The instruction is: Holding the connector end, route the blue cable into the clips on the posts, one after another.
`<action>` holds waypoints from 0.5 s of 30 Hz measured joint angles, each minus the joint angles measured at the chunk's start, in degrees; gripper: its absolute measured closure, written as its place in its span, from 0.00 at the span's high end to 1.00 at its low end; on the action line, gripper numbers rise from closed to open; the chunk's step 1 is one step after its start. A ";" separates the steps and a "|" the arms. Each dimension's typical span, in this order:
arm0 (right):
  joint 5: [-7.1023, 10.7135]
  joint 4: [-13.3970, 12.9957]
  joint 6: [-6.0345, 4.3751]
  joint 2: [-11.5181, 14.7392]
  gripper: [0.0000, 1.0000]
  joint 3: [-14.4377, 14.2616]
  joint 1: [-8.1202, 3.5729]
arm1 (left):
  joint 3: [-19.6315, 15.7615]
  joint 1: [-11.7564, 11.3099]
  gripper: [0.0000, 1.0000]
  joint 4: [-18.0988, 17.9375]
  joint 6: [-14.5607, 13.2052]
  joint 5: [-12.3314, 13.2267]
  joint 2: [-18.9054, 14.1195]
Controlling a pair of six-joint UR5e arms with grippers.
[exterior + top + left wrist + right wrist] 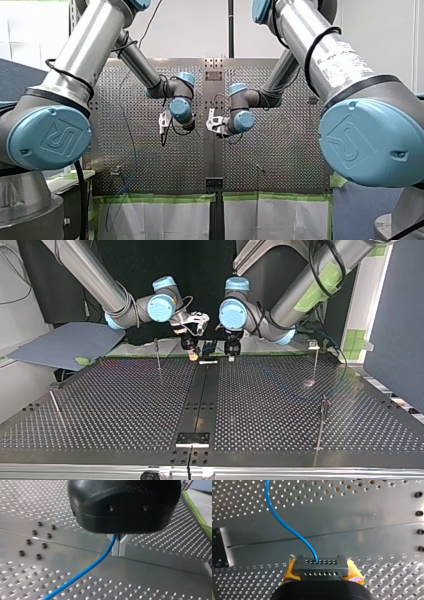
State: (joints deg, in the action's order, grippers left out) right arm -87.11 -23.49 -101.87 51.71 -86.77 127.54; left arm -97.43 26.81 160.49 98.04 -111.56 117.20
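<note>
Hanging over the perforated metal table (290, 150) in the front view, my left gripper (164, 123) sat at nine o'clock of my right gripper (214, 123), the two near each other; their jaws could not be read there. In the top view, a thin metal post (158, 354) stood at nine o'clock of my right gripper. In the left wrist view, the metal fingers (122, 548) pinched the thin blue cable (95, 565), which ran off toward seven o'clock. In the right wrist view, yellow pads (290, 571) clamped the dark grey rectangular connector (321, 567), the cable leaving it toward eleven o'clock.
</note>
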 joint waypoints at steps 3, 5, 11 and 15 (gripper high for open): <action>0.02 -1.38 -0.48 -0.03 0.00 -1.38 -0.28 | -0.01 0.60 0.00 -0.68 0.23 -0.16 0.88; 0.08 -2.40 -1.05 -0.09 0.00 -2.41 -0.50 | -0.02 0.91 0.00 -0.85 0.23 -0.23 1.55; 0.24 -5.59 -1.23 -1.62 0.00 -4.37 -0.85 | -0.01 2.19 0.00 -2.08 0.24 -0.35 4.49; -0.17 -6.64 -0.86 -3.41 0.00 -4.79 -0.93 | -0.01 3.40 0.00 -3.99 0.92 -0.85 6.62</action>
State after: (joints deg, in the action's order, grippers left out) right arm -87.28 -30.13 -102.73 48.30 -91.56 126.61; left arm -97.44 30.21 156.50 98.97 -112.41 123.81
